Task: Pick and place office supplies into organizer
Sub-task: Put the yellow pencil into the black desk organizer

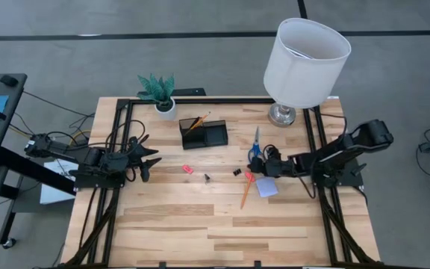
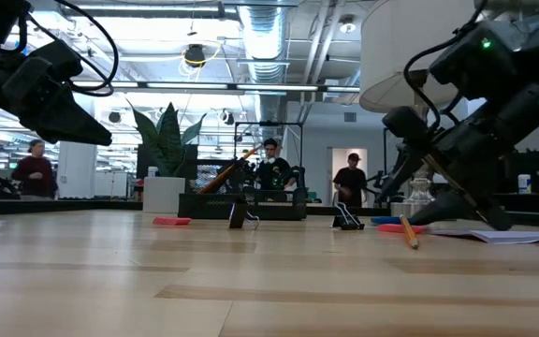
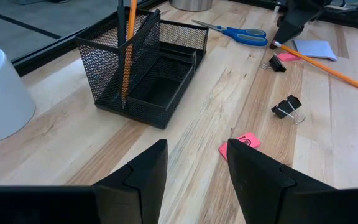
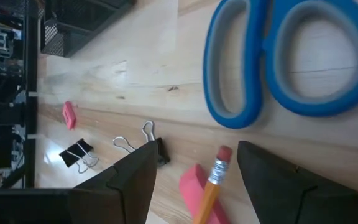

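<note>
Starting on the left, we see the left gripper (image 1: 149,159) waiting well over the bench (image 1: 170,224), fingers apart and empty. Ahead of it sits the organizer (image 1: 204,132), one orange pencil (image 3: 129,43) already upright in its cup section. Moving across, a pink eraser (image 1: 187,169) and two black clips (image 3: 288,107) lie loose on the wood. Now the right gripper (image 1: 261,166) is down at the eraser end of the second pencil (image 1: 246,191), fingers spread to either side, likely lining up a pinch. The scissors (image 1: 255,144) lie just beside it, the note pad (image 1: 267,187) close by.
</note>
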